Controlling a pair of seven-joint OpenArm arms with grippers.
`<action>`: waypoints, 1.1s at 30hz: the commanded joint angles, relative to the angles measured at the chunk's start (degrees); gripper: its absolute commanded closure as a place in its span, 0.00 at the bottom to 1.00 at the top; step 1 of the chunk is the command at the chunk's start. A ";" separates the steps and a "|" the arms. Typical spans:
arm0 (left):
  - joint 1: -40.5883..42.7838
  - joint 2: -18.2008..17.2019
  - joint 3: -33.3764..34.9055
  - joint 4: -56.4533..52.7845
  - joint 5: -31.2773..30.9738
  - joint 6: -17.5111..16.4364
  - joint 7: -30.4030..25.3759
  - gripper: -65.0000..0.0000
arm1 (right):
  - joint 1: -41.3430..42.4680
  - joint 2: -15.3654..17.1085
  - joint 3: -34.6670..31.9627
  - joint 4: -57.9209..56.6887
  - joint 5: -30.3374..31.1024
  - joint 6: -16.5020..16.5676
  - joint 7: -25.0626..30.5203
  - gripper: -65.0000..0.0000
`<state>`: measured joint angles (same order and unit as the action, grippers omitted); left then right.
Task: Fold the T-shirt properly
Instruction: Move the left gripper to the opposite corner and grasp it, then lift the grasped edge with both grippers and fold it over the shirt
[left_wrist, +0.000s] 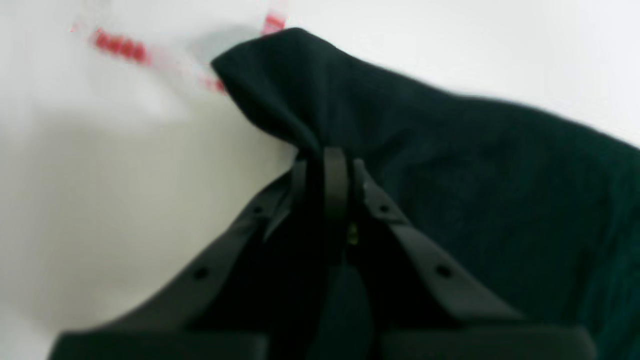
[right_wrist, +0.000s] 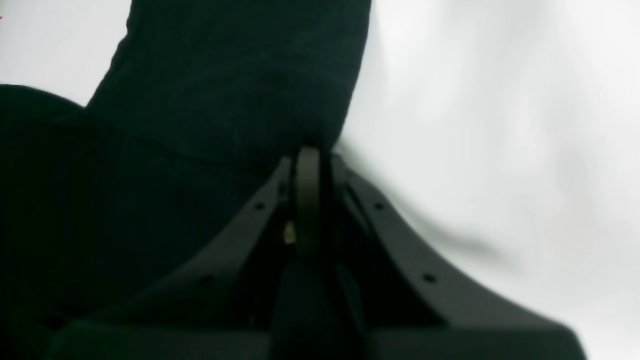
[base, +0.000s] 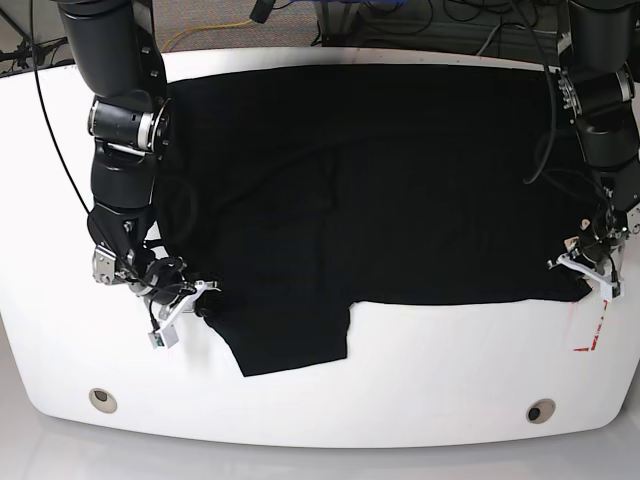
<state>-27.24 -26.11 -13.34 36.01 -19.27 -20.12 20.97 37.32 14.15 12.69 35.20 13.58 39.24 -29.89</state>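
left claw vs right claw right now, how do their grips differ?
Left claw pinches a T-shirt corner beside the red tape marks; right claw grips the edge near the flap jutting toward the table's front, with no tape in sight. Both are shut on black cloth.

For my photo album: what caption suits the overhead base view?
Two robot arms pinch the near corners of a black T-shirt spread across a white table.

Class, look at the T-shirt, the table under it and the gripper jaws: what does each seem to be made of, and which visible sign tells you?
T-shirt: soft black knit cloth, matte; it creases and bunches where pinched.
Table: hard, smooth white board, probably laminate or plastic, with a faint sheen.
Left gripper and right gripper jaws: dark, rigid, matte, likely plastic, with small screw holes; blur leaves this open.
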 joint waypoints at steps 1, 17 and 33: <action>-1.81 -1.19 -0.33 5.27 -0.73 -0.41 1.05 1.00 | 3.07 1.45 0.02 1.33 0.97 0.76 -0.13 1.00; 8.21 1.71 -4.37 28.91 -0.82 -5.24 10.98 1.00 | -2.38 5.76 1.25 25.06 1.58 0.76 -18.77 1.00; 14.19 1.71 -11.84 29.88 -0.73 -14.56 10.98 1.00 | -21.98 0.75 10.04 61.11 5.71 0.76 -39.08 1.00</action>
<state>-12.10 -23.03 -24.05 64.73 -19.29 -34.04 33.41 15.29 14.09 21.98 92.71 17.28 39.94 -69.41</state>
